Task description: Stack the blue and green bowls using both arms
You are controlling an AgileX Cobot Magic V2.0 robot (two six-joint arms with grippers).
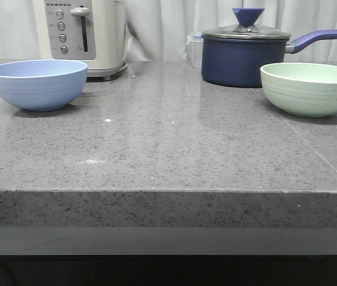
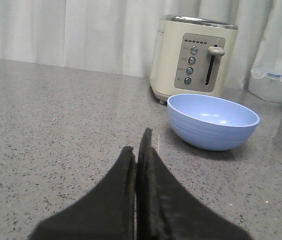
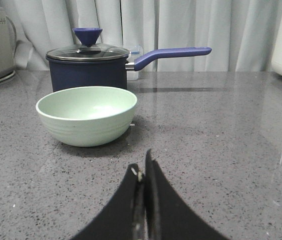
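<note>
Setting: domestic kitchen. Indicated by a speckled grey stone countertop (image 1: 168,149), a cream toaster (image 1: 84,36), a navy lidded saucepan (image 1: 243,56) and a clear food container (image 1: 195,50), backed by pale curtains (image 1: 162,27).

The counter (image 1: 168,149) is grey speckled stone, polished enough to throw soft reflections. Blue bowl (image 1: 37,84) and green bowl (image 1: 310,88) look like matt plastic with faint ridges outside. The saucepan (image 1: 240,59) has dark matt enamel, a glass lid (image 1: 246,32) with a metal rim. The toaster (image 1: 87,33) is cream with a brushed metal panel. Behind hangs pale cloth curtain (image 1: 162,27). The finger pads (image 2: 148,200) look matt black, rubbery
</note>
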